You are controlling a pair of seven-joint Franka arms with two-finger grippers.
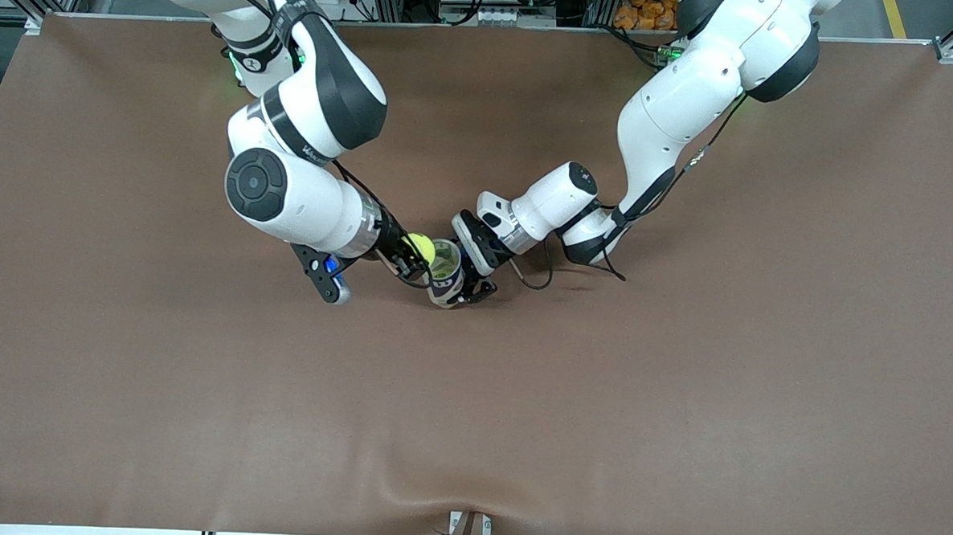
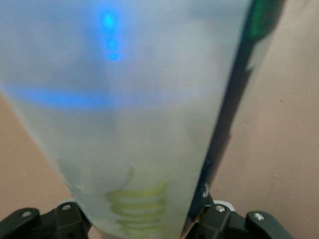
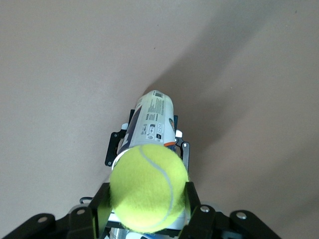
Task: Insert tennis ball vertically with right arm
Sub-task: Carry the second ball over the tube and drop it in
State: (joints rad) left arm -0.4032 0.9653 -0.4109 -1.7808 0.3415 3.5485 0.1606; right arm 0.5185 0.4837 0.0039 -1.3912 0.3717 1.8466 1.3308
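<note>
I logged the brown table (image 1: pixel 679 405) first, its mat covering almost the whole front view. The right arm (image 1: pixel 296 155) came in from its base at the top of that view and bent down toward the middle of the table. The left arm (image 1: pixel 676 107) reached in from its own end to the same spot.

Between the two wrists stood the tennis ball can (image 1: pixel 446 273), a clear tube with a printed label, upright on the mat and leaning slightly. In the left wrist view the can (image 2: pixel 134 124) filled most of the picture, blurred, running up from between the fingers. The left gripper (image 1: pixel 476 279) was clamped around the can's lower part, closed down on it from both sides.

The right gripper (image 1: pixel 414 253) was shut tight on the tennis ball (image 1: pixel 421 247), yellow-green, hanging just beside and above the can's open mouth. From the right wrist view I saw the ball (image 3: pixel 148 188) pinched between the two black fingers (image 3: pixel 192 199), with the can (image 3: pixel 149 122) directly below it and the mat underneath.
</note>
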